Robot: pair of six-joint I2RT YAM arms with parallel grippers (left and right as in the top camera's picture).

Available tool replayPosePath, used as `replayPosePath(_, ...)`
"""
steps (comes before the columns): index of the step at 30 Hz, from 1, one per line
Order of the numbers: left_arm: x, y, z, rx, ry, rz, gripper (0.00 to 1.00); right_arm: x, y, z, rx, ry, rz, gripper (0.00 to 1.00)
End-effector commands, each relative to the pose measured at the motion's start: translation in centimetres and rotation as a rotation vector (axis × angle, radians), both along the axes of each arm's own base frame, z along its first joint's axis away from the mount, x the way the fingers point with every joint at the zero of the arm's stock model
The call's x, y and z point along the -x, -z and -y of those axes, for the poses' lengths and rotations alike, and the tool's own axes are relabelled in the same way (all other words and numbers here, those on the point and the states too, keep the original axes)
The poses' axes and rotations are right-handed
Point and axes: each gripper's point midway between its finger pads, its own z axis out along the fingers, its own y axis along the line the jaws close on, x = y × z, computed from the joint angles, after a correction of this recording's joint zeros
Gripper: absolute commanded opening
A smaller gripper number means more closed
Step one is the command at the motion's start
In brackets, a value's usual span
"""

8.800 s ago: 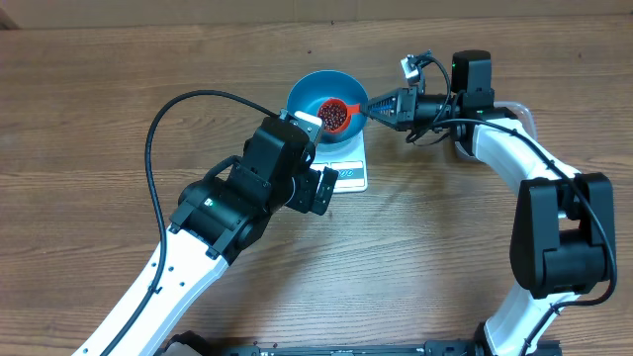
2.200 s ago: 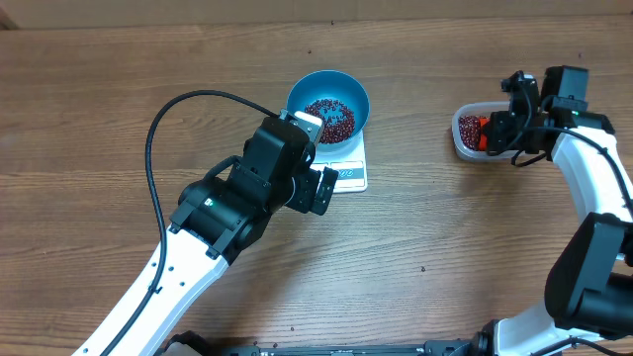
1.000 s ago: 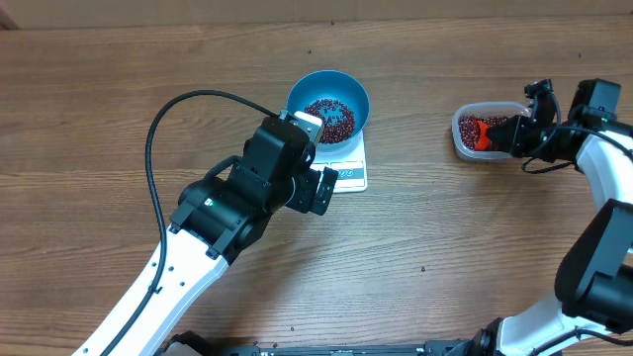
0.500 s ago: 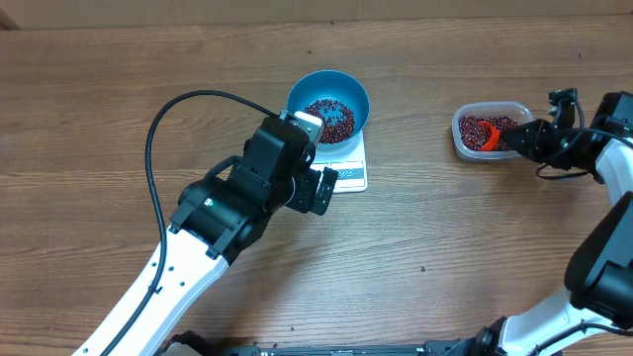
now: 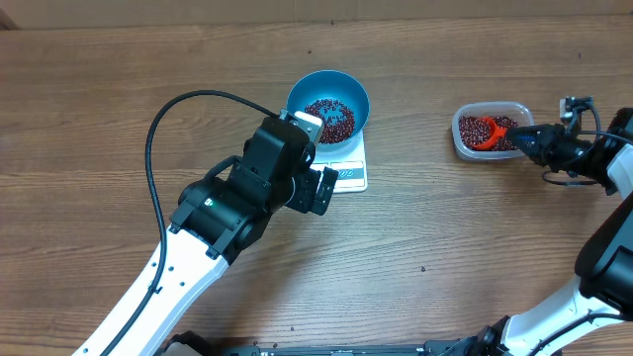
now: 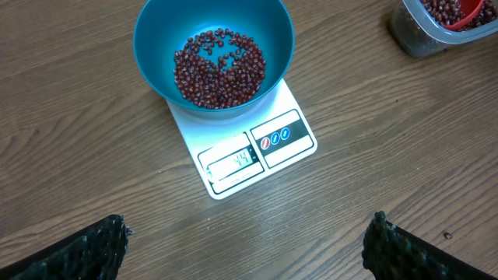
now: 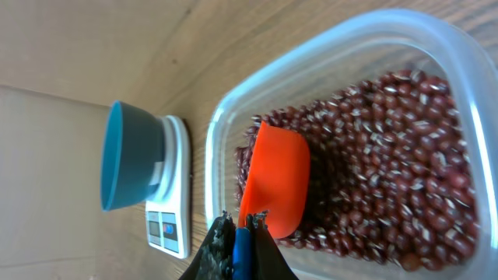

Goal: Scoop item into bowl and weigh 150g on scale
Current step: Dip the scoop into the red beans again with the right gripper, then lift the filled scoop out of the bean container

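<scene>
Here, a heaped scoop (image 7: 276, 183) may shed beans (image 6: 219, 68) over the table (image 6: 78, 155) on the way to the bowl (image 6: 156, 35), which sits on the scale (image 6: 261, 152) with a shallow layer inside. The right gripper (image 7: 237, 237) is clamped on the scoop's handle, its cup seemingly dug into the clear container (image 7: 366, 35). The left gripper (image 6: 245, 249) gapes wide, holding nothing.

the scale (image 6: 289, 152) seems to read 44
</scene>
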Motion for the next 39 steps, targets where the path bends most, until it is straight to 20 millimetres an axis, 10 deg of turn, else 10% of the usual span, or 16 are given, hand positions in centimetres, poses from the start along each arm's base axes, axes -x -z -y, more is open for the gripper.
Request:
replayPosePath(1, -0.1, 0.1, 0.2, 0.003, 0.007, -0.003, 1.00, 0.1, -1.4, -0.3, -0.082, -0.011, 0.053, 0.04)
replayPosePath(21, -0.1, 0.1, 0.2, 0.003, 0.007, -0.003, 0.99, 0.7, -3.8, 1.6, -0.194, 0.021, 0.143, 0.04)
replayPosePath(39, -0.1, 0.1, 0.2, 0.003, 0.007, -0.003, 0.99, 1.2, -8.3, -2.5, -0.460, -0.109, 0.245, 0.04)
